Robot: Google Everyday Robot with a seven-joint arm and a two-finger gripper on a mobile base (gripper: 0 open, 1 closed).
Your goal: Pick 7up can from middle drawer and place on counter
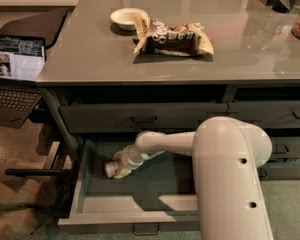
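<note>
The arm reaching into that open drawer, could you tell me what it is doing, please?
The robot's gripper is down inside the open middle drawer, at the 7up can lying near its left side. The can has not yet been lifted out. On the counter above sit a snack bag and a small bowl.

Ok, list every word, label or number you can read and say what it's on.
Snack bag on the counter: white lettering, too blurred to read.
Laptop screen: too small to read.
7up can at the gripper in the middle drawer: nothing legible.
</note>
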